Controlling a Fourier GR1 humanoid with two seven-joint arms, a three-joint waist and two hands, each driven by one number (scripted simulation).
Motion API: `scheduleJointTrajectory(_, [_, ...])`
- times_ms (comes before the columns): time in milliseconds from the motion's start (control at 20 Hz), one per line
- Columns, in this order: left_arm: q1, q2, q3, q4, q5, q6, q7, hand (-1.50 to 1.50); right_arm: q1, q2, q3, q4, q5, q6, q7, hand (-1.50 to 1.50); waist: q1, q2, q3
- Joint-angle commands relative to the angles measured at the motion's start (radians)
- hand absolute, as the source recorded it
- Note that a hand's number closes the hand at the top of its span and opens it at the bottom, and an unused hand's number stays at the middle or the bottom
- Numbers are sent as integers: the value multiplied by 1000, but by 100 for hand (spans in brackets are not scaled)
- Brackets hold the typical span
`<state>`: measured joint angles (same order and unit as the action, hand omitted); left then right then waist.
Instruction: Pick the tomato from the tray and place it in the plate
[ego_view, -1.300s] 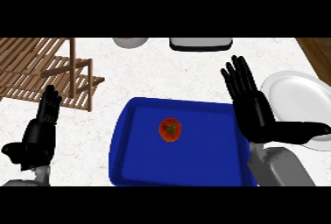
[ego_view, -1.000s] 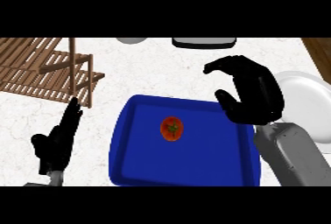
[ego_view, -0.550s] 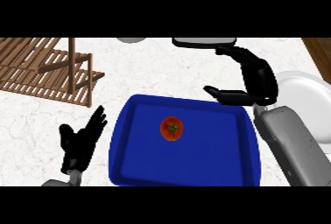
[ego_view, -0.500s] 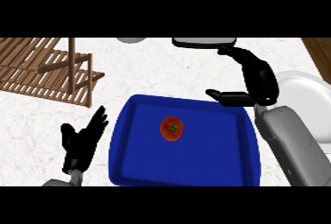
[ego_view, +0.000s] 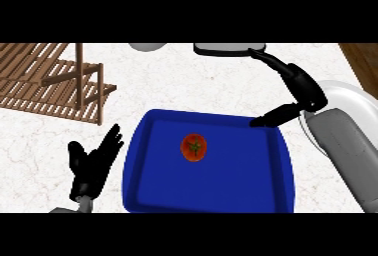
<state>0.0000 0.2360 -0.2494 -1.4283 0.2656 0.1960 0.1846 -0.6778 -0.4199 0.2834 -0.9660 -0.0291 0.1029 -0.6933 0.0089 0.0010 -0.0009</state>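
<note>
A red tomato (ego_view: 194, 147) with a green stem lies near the middle of the blue tray (ego_view: 221, 192). At the right edge, the white plate (ego_view: 356, 100) is partly hidden behind my right forearm. My right hand (ego_view: 301, 89) hovers over the tray's far right corner with straight fingers stretched away and its thumb pointing down-left toward the tray rim; it holds nothing. Left of the tray my left hand (ego_view: 94, 166) rests open with fingers up, apart from the tomato.
A wooden slatted rack (ego_view: 52, 80) stands at the back left. A grey bowl (ego_view: 148, 46) and a grey-white appliance (ego_view: 229, 48) sit along the far edge. Marbled counter (ego_view: 184, 85) lies between the rack and the tray.
My right hand has uncurled and swung toward the back right, fingers now stretched out. My left hand has moved right and down, closer to the tray. The tomato has stayed put.
</note>
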Motion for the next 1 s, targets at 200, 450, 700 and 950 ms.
scheduleJointTrajectory(200, [14, 15, 34, -28, 6, -2, 26, 0, 17, -35, 182, -203, 221, 1, 253, -150, -15, -8, 0])
scheduleJointTrajectory(450, [-3, 7, 52, 30, 2, -44, -2, 0, 62, -15, 211, -326, 322, 1, 428, -150, -11, -4, 0])
scheduleJointTrajectory(700, [-51, -33, 50, 29, -30, -19, 39, 0, 123, 74, 241, -454, 431, -17, 587, -150, -12, -3, 1])
scheduleJointTrajectory(950, [26, -45, 48, 25, -48, -41, -26, 0, 98, 105, 245, -394, 519, 53, 627, -150, -5, -2, 1])
